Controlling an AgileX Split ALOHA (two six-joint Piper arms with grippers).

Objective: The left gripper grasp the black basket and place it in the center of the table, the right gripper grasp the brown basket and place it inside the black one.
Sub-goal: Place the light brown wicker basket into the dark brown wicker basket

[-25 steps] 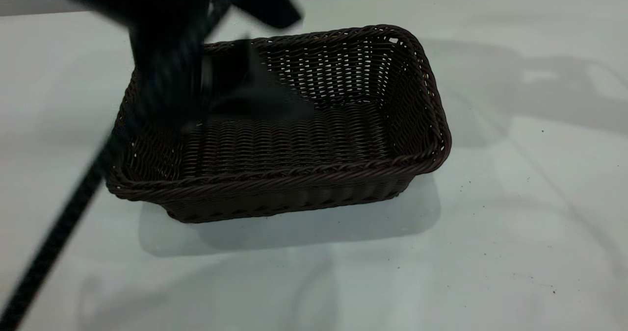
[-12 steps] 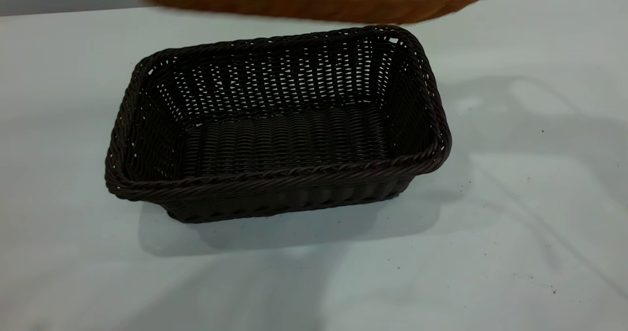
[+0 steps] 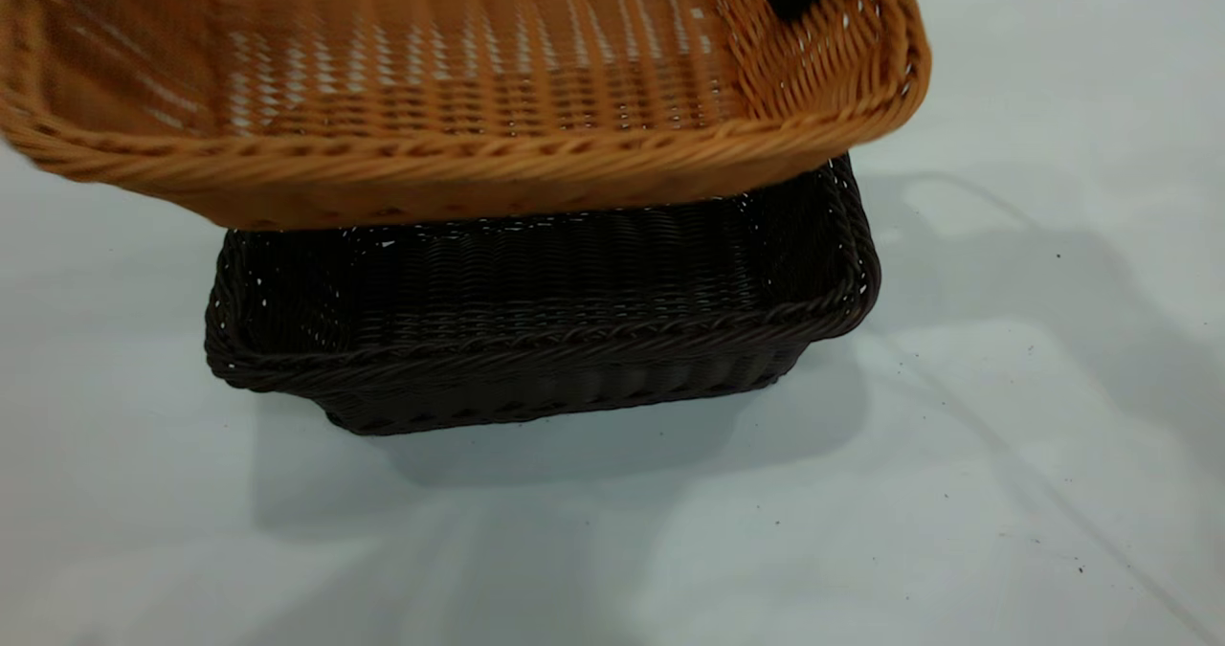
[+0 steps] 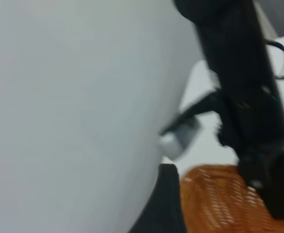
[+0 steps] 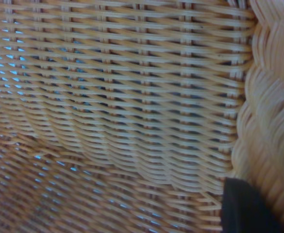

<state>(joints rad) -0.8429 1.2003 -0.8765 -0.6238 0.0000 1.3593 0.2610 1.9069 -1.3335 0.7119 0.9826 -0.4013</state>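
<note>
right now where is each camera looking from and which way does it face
Exterior: off the rig, looking down on the table; the brown basket hangs over the black basket, a dark gripper part at its rim.
Left wrist: off to one side, facing the right arm over the brown basket.
Right wrist: close against the brown basket's inner weave, one dark finger showing.
All three share the brown basket.

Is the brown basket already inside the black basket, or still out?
Still out. The brown basket hangs tilted above the black basket, whose floor shows bare below it.
</note>
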